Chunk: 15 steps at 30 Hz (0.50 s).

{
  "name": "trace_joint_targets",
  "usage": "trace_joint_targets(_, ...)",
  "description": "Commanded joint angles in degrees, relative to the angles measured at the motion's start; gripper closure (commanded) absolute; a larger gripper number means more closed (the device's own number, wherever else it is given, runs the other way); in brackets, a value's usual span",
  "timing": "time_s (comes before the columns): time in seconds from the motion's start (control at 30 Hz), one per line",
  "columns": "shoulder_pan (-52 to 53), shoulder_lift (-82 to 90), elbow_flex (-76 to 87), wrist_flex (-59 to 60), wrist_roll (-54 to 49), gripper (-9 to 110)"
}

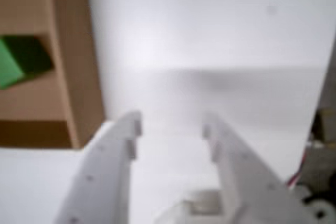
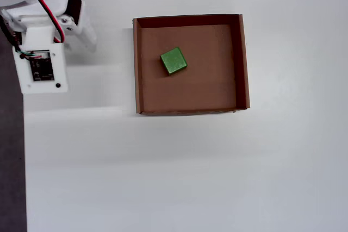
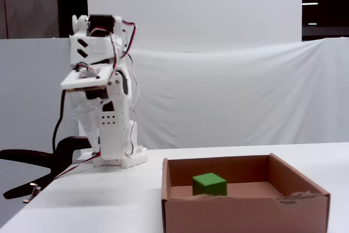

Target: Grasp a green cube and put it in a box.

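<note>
Overhead view: the green cube (image 2: 173, 61) lies tilted on the floor of the box (image 2: 244, 63), left of centre. On the white tabletop (image 2: 179, 172) at the box's ten o'clock, nothing between, sits the arm (image 2: 41, 52). In the wrist view the tool (image 1: 172, 125) gapes wide and empty.

The blurred wrist view cuts off the green cube (image 1: 10, 69) and the box (image 1: 79, 66) at its left edge.
</note>
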Motion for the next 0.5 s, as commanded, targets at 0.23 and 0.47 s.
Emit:
trace_joint_targets(0.23, 3.16, 12.74, 14.85, -2.29, -0.79, 87)
trace_joint_targets(0.47, 3.16, 29.27, 27.16, -0.44, -0.88, 87)
